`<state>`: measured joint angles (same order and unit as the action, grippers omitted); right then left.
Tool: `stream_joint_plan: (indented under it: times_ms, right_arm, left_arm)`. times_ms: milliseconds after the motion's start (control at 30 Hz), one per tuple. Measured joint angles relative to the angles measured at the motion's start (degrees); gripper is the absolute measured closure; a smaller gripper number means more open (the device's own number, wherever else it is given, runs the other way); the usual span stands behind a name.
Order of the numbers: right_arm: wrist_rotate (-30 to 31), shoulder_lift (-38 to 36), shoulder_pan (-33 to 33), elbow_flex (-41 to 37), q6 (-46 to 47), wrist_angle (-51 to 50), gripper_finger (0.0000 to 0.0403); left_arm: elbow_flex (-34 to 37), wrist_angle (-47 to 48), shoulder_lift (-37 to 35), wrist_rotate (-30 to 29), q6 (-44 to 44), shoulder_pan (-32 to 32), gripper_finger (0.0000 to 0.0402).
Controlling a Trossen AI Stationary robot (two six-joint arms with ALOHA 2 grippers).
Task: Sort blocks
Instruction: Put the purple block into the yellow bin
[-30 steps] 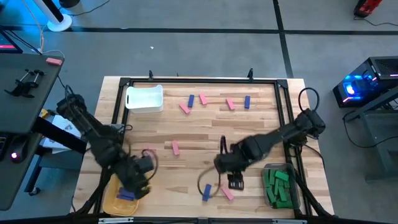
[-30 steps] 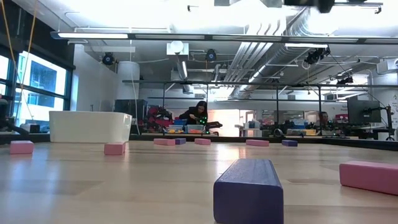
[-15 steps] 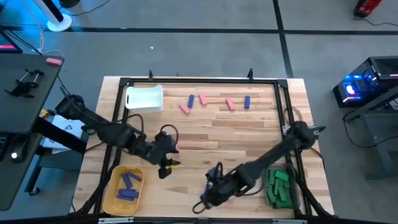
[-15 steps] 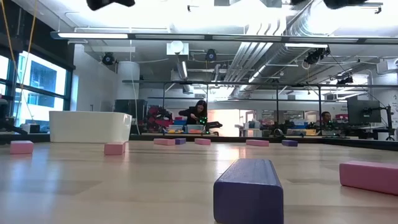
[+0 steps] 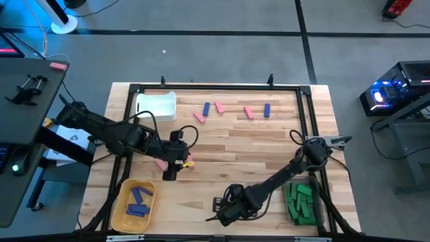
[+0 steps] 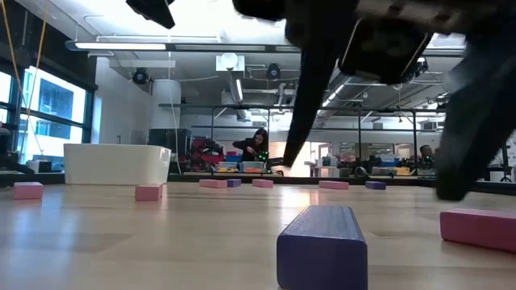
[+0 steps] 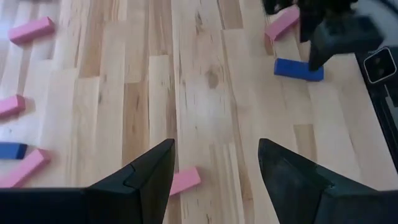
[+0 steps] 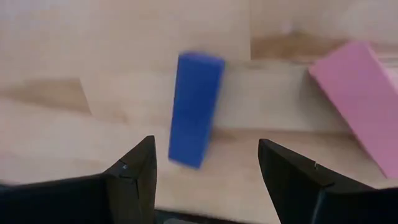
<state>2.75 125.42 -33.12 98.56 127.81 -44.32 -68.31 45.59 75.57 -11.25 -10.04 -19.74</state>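
A blue block [image 8: 196, 109] lies flat near the table's near edge [image 5: 224, 207], with a pink block [image 8: 357, 102] beside it. My right gripper [image 8: 205, 142] hovers open just above the blue block, a finger on either side; the low view shows the same gripper [image 6: 375, 161] over the purple block [image 6: 322, 246]. My left gripper [image 7: 216, 143] is open over the table's middle left [image 5: 176, 165], above a pink block [image 7: 183, 180] lying flat. More pink and blue blocks lie near the far edge [image 5: 220, 107].
A white bin [image 5: 156, 106] stands at the far left. A yellow bin [image 5: 117, 214] at the near left holds blue blocks. A clear bin [image 5: 300, 202] at the near right holds green blocks. Another pink block [image 5: 161, 163] lies by the left gripper.
My left gripper has swung from over the yellow bin toward the table's middle, ending above a pink block. My right gripper has moved toward the near edge and come down over the blue block, its fingers now showing in the low view.
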Motion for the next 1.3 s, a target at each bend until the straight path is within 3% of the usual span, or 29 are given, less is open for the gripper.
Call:
stream_joint_plan:
  times_ms: [167,333,633,767,933,1133,1300]
  right_arm:
    - [-0.3,0.87,2.32,0.02,0.37,0.05,0.019]
    - [-7.16,2.42,4.14,0.07,-0.65,-1.87,0.019]
    - [-7.54,3.29,4.27,0.11,-3.07,-2.16,0.0194]
    - [-7.82,3.29,3.74,0.13,-4.09,-3.83,0.0247]
    - [-5.82,3.26,3.07,0.13,-3.79,-3.82,0.0377]
    - [-3.58,1.49,3.2,-0.09,-7.9,-3.94,0.0378]
    - [9.91,-5.09,4.56,-0.04,-12.86,-3.57,0.0397]
  left_arm:
    - [0.0,-1.48,0.0,0.05,0.26,1.05,0.0186]
    - [0.0,-2.54,0.0,0.06,-0.16,1.04,0.0186]
    - [0.0,-4.58,0.0,0.02,-0.37,1.04,0.0186]
    - [0.0,-6.97,-0.13,0.02,-0.39,1.04,0.0186]
    - [0.0,-7.37,-2.0,0.16,0.4,1.04,0.0186]
    - [0.02,-7.39,-9.33,0.17,3.62,1.04,0.0186]
    - [0.0,-7.55,-15.91,-0.42,7.14,1.04,0.0186]
